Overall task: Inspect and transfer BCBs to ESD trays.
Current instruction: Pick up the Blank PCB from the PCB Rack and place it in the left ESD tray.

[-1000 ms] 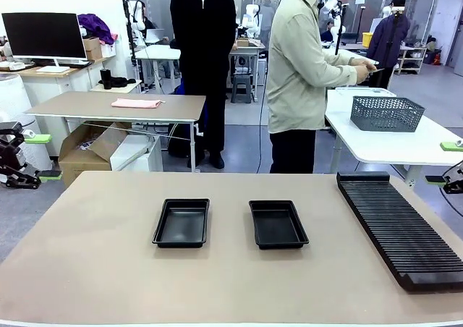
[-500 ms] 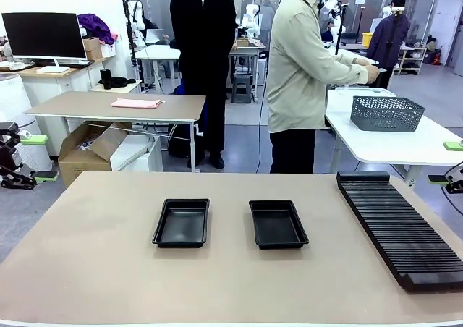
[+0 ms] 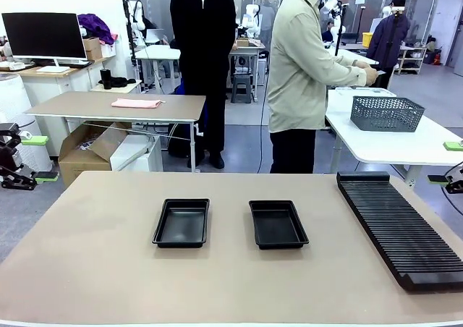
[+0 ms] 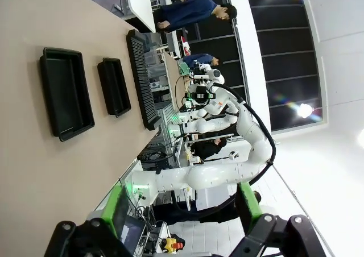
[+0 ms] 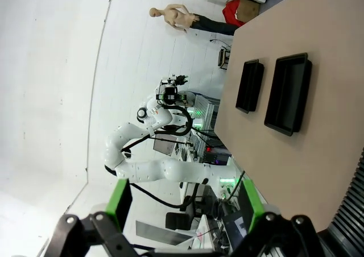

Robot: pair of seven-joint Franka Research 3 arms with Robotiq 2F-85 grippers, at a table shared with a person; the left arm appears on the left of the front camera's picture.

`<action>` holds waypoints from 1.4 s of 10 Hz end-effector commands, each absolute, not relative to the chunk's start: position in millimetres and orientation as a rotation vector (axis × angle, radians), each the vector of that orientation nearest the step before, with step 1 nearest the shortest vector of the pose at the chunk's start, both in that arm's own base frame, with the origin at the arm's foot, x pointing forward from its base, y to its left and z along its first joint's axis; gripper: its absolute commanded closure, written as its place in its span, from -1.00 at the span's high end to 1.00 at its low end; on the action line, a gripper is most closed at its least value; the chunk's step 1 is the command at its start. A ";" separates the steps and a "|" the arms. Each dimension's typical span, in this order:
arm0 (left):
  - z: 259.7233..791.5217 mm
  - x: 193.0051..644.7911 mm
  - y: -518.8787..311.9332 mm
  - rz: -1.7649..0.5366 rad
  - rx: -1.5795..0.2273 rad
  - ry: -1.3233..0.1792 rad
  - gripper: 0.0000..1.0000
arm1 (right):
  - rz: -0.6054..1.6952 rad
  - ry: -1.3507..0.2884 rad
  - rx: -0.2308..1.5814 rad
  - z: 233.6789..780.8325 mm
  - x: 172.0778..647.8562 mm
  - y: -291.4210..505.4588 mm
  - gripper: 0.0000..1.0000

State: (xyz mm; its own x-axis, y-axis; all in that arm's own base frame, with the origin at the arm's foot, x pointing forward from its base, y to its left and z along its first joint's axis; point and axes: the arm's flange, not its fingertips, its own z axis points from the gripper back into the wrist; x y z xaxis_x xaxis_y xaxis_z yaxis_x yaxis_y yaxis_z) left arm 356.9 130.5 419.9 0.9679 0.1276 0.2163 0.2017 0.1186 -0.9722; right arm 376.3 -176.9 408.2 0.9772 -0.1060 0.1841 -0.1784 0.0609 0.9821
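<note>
Two black ESD trays lie side by side mid-table, the left tray (image 3: pixel 181 223) and the right tray (image 3: pixel 278 224), both with nothing in them. They also appear in the left wrist view as a near tray (image 4: pixel 65 92) and a far tray (image 4: pixel 114 86), and in the right wrist view as a near tray (image 5: pixel 289 92) and a far tray (image 5: pixel 249 85). The BCBs are out of view. My left gripper (image 3: pixel 41 157) hangs open off the table's left edge. My right gripper (image 3: pixel 445 162) hangs open off the right edge. Each wrist view has its own jaws spread with nothing between them: left gripper (image 4: pixel 182 211), right gripper (image 5: pixel 185 203).
A long black ribbed rack (image 3: pixel 401 229) lies along the table's right side. At the far side a person in a beige shirt (image 3: pixel 300 66) faces right towards a white table with a grey mesh basket (image 3: pixel 387 113), hands (image 3: pixel 367 71) raised above it.
The person's hands have shifted slightly over the white table. My left gripper has drifted a little towards the picture's left edge. Trays and rack are unmoved.
</note>
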 end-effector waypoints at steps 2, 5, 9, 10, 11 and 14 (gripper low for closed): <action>421.3 357.8 129.9 -0.054 -1.462 -0.279 1.00 | 0.055 -0.228 1.510 408.2 377.6 -175.5 1.00; 421.3 357.8 129.9 -0.054 -1.462 -0.279 1.00 | 0.090 -0.225 1.503 408.1 376.3 -176.4 1.00; 421.3 357.8 129.9 -0.054 -1.462 -0.279 1.00 | 0.078 -0.196 1.515 399.4 383.4 -183.1 1.00; 421.3 357.8 129.9 -0.054 -1.462 -0.279 1.00 | 0.070 -0.216 1.503 404.7 379.3 -176.9 1.00; 421.3 357.8 129.9 -0.054 -1.462 -0.279 1.00 | 0.070 -0.216 1.503 404.7 379.3 -176.9 1.00; 421.3 357.8 129.9 -0.054 -1.462 -0.279 1.00 | 0.070 -0.216 1.503 404.7 379.3 -176.9 1.00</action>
State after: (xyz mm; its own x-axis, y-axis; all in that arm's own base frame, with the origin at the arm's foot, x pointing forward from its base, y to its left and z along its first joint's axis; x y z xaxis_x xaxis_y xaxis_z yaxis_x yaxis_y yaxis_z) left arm 356.9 130.5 419.9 0.9680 0.1274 0.2163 0.2017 0.1186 -0.9722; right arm 381.5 -178.5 401.7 0.9800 -0.0880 0.1784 -0.1725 0.0700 0.9825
